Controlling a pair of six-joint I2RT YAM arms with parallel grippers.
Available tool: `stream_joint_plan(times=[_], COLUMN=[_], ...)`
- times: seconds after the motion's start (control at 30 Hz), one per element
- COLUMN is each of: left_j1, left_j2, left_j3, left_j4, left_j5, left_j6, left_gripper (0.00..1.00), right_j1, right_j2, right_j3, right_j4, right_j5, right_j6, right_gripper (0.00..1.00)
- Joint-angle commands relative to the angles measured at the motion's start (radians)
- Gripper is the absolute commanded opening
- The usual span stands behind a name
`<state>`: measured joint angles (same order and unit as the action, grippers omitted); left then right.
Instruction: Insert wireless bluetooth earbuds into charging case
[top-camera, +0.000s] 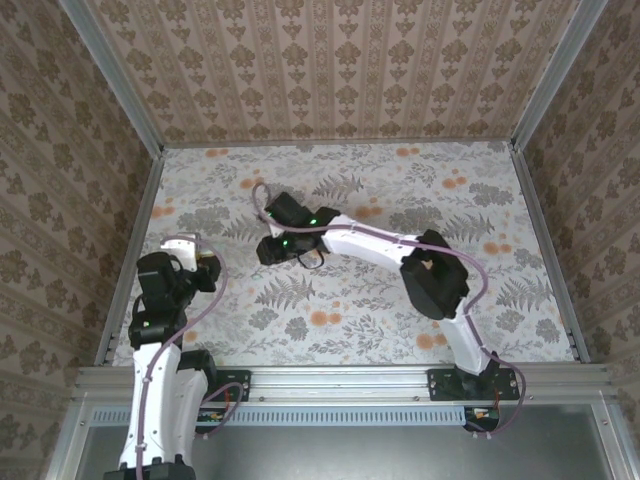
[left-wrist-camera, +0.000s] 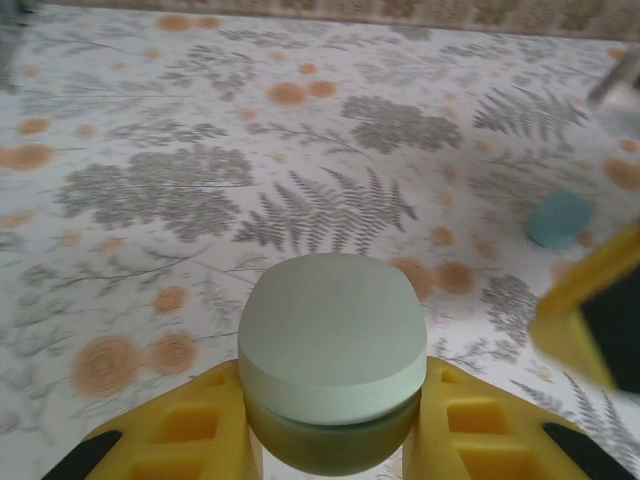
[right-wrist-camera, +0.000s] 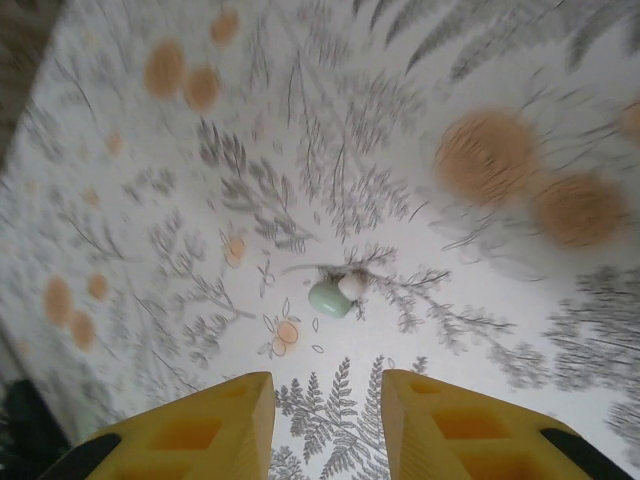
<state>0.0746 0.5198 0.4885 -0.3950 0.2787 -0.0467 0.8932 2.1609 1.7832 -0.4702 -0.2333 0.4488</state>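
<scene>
Floral-print cloth (top-camera: 400, 190), flat and matte. Charging case (left-wrist-camera: 332, 345): smooth pale oval pebble, lid down, inside hidden, clamped by left gripper (left-wrist-camera: 335, 420) above the cloth. Right gripper (right-wrist-camera: 327, 388): fingers apart, empty. Earbud (right-wrist-camera: 330, 296): tiny, rounded, lying on the cloth.

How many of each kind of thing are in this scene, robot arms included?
Charging case: 1
Earbud: 1
Robot arms: 2, left arm and right arm
Total: 4
</scene>
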Motion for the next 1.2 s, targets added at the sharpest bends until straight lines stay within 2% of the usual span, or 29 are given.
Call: stream_joint_plan(times=[0.0, 0.17, 0.33, 0.53, 0.93, 1.17], left_j1=[0.005, 0.007, 0.005, 0.004, 0.005, 0.005], left_j2=[-0.03, -0.024, -0.029, -0.027, -0.027, -0.027], left_j3=[0.002, -0.004, -0.013, -0.017, -0.028, -0.028], left_j4=[-0.047, -0.036, -0.032, -0.026, -0.02, -0.018], left_j5=[-0.139, -0.119, -0.117, -0.117, -0.125, -0.127], left_j6=[-0.052, -0.091, -0.113, -0.116, -0.116, -0.113], left_gripper=[0.0, 0.0, 0.0, 0.0, 0.0, 0.0], right_j1=[0.054, 0.099, 0.115, 0.121, 0.121, 0.119], right_j2=[0.073, 0.189, 0.222, 0.272, 0.379, 0.39], right_j3=[0.104, 0.269, 0.293, 0.324, 0.432, 0.439], right_j4=[-0.081, -0.214, -0.216, -0.224, -0.263, -0.301], right_j5=[0.017, 0.115, 0.164, 0.183, 0.23, 0.298], right_j6=[-0.205, -0.399, -0.509, -0.606, -0.707, -0.704], right_gripper=[0.34, 0.35, 0.42, 0.44, 0.43, 0.35])
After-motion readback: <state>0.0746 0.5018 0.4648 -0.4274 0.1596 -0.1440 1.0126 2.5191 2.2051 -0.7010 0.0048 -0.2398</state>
